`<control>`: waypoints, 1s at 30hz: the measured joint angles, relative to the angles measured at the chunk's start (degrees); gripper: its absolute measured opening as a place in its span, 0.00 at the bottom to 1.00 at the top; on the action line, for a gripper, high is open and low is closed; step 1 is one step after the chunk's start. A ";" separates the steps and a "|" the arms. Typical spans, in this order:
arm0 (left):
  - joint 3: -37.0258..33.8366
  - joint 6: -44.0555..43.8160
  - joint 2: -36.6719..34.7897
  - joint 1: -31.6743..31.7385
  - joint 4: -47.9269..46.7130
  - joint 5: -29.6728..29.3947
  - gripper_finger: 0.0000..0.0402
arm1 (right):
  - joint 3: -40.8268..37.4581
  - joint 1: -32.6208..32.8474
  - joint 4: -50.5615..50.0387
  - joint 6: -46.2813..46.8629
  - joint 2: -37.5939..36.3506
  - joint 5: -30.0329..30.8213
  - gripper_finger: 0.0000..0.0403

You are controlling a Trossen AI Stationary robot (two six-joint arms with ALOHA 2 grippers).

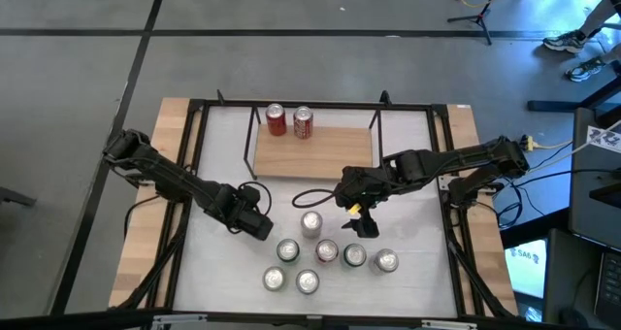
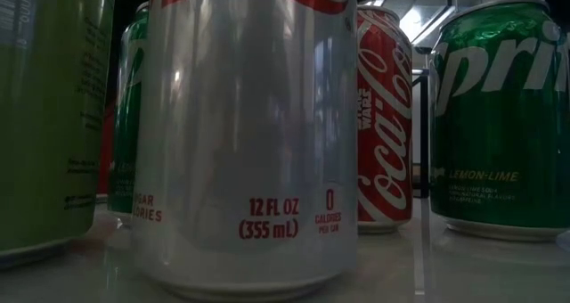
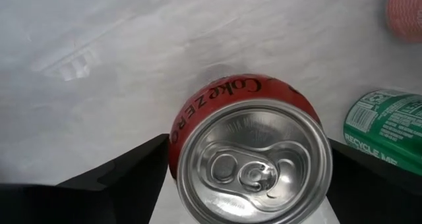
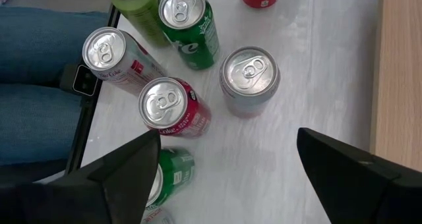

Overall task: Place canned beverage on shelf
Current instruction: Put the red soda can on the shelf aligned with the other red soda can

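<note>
Glossy metal cans (image 4: 249, 79), pale wooden shelf (image 1: 312, 150), smooth white table (image 1: 412, 175)

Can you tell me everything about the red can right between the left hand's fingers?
It is a red Coke Zero can, with that name in black letters round its upper edge. Its top is shiny silver metal with the pull tab lying flat, so it looks unopened. It stands upright on the white table. The left hand has a dark finger on each side of it, spread open, and neither one clearly touches it. A green can stands close beside it, not touching.
</note>
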 joint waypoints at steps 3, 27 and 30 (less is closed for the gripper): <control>0.00 0.04 0.00 0.00 0.02 -0.02 0.91 | 0.00 0.00 -0.01 -0.02 0.00 0.00 0.87; 0.00 25.20 -2.14 3.25 0.23 4.98 0.96 | 0.00 0.00 -0.05 -0.02 0.00 0.00 0.87; 0.00 29.90 -3.37 4.06 0.18 5.13 0.96 | 0.00 0.00 -0.05 0.00 0.00 0.00 0.87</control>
